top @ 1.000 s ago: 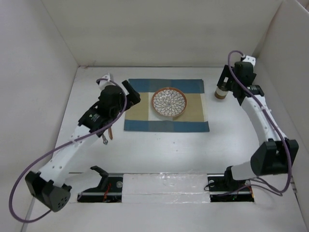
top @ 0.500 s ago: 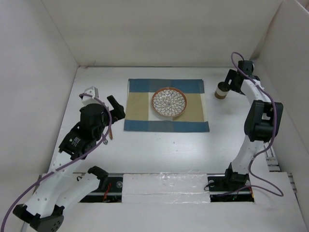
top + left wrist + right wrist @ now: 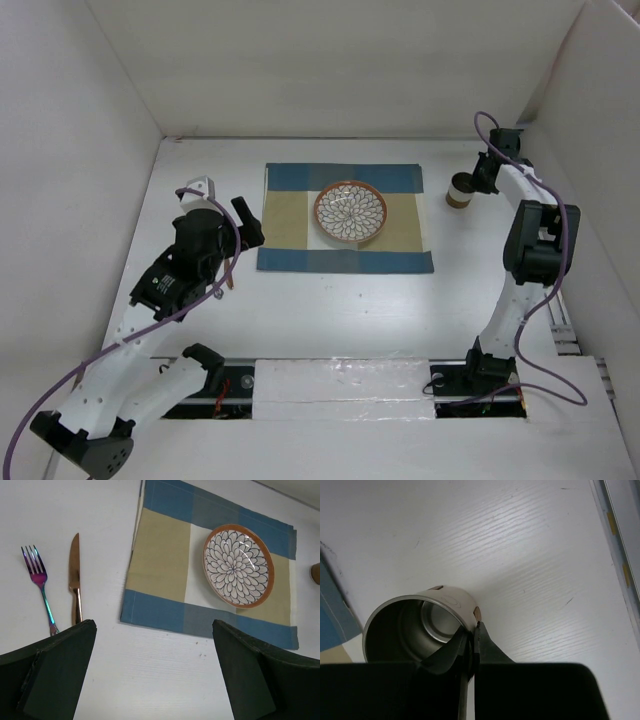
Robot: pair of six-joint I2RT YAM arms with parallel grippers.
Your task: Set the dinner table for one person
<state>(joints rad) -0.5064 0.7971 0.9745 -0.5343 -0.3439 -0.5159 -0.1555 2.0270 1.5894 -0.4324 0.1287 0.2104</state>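
While the left gripper [image 3: 154,630] gapes and right gripper [image 3: 473,629] clamps the cup [image 3: 405,627], the dinner table [image 3: 330,310] is matte white.

Top overhead, far; left wrist nearer, shares placemat [image 3: 155,565] (plate [image 3: 237,565] too); right wrist tight on cup [image 3: 410,625].

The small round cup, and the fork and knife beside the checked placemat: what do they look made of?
Small round cup: apparently metal; brushed silvery inside, mirror-like bottom.
Purple-blue fork: seemingly metal, with an iridescent sheen.
Copper-coloured knife: seemingly metal, with a glossy polish.
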